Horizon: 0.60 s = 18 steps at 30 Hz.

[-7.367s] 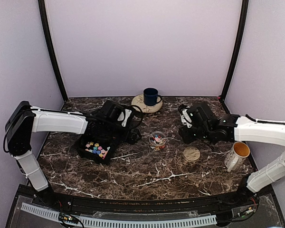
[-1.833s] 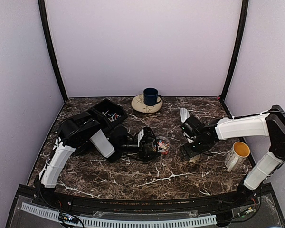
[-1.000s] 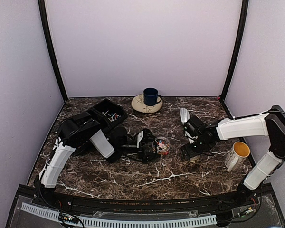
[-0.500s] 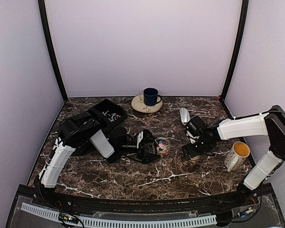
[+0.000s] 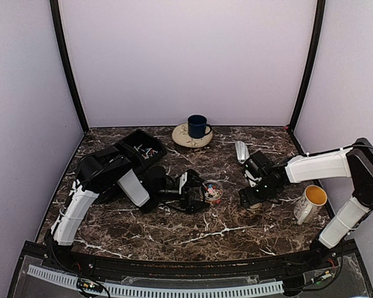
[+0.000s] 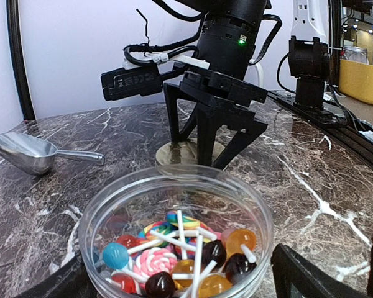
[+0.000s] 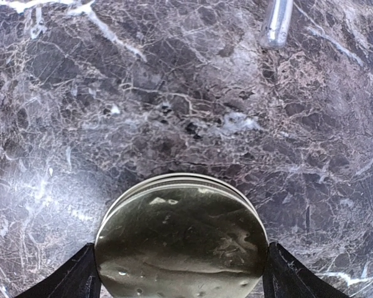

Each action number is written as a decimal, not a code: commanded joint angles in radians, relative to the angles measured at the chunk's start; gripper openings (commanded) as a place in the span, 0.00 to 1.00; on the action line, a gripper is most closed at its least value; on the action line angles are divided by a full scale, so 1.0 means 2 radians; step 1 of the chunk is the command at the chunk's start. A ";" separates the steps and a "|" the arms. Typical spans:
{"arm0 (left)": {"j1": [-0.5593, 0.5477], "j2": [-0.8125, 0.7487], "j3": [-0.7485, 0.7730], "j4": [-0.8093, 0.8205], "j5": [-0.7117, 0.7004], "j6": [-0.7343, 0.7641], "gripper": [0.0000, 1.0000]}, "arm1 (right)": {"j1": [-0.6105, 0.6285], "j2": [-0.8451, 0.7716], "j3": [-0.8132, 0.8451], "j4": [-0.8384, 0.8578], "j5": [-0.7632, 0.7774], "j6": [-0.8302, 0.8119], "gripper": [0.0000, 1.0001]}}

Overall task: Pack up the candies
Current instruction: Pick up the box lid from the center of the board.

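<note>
Candies [image 6: 174, 257]: lollipop type, heaped in open jar [image 6: 105, 223], lower centre of left wrist view; mid-surface [image 5: 174, 230] in top view. Left end effector [image 6: 180, 282]: spread fully wide, fingers flanking jar, just beside its wall. Right end effector [image 7: 183, 276]: wide, tips against both sides of gold lid [image 7: 181, 236], which lies flat at bottom of right wrist view; firm grip or not, cannot tell. Step judged: lid pickup. Advised: squeeze rim evenly, lift level, centre over jar mouth, left bracing jar.
</note>
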<state>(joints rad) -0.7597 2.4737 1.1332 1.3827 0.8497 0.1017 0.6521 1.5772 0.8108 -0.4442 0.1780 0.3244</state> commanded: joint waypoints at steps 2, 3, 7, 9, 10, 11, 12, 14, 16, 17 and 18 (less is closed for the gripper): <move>0.006 0.062 -0.021 -0.067 0.023 0.005 0.99 | -0.004 -0.017 0.004 -0.004 -0.007 -0.007 0.80; 0.006 0.062 -0.021 -0.068 0.023 0.005 0.99 | -0.003 -0.020 0.007 -0.007 -0.007 -0.010 0.79; 0.006 0.063 -0.019 -0.070 0.022 0.005 0.99 | -0.003 -0.042 0.022 -0.013 -0.013 -0.027 0.80; 0.006 0.062 -0.018 -0.071 0.023 0.004 0.99 | -0.003 -0.055 0.031 -0.016 -0.016 -0.035 0.80; 0.006 0.062 -0.017 -0.072 0.022 0.004 0.99 | -0.002 -0.061 0.036 -0.016 -0.019 -0.039 0.80; 0.006 0.063 -0.017 -0.072 0.022 0.004 0.99 | -0.002 -0.067 0.042 -0.015 -0.023 -0.046 0.80; 0.006 0.064 -0.016 -0.075 0.021 0.004 0.99 | 0.000 -0.071 0.047 -0.012 -0.028 -0.052 0.80; 0.006 0.065 -0.012 -0.082 0.021 0.006 0.99 | 0.004 -0.076 0.059 -0.003 -0.038 -0.065 0.80; 0.006 0.066 -0.011 -0.086 0.021 0.008 0.99 | 0.012 -0.078 0.067 0.012 -0.052 -0.082 0.80; 0.006 0.066 -0.012 -0.086 0.021 0.010 0.99 | 0.016 -0.078 0.070 0.019 -0.058 -0.091 0.80; 0.006 0.066 -0.013 -0.086 0.021 0.011 0.99 | 0.020 -0.077 0.074 0.026 -0.064 -0.105 0.80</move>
<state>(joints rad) -0.7593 2.4775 1.1431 1.3781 0.8558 0.1024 0.6636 1.4380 0.9176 -0.4583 0.1131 0.2085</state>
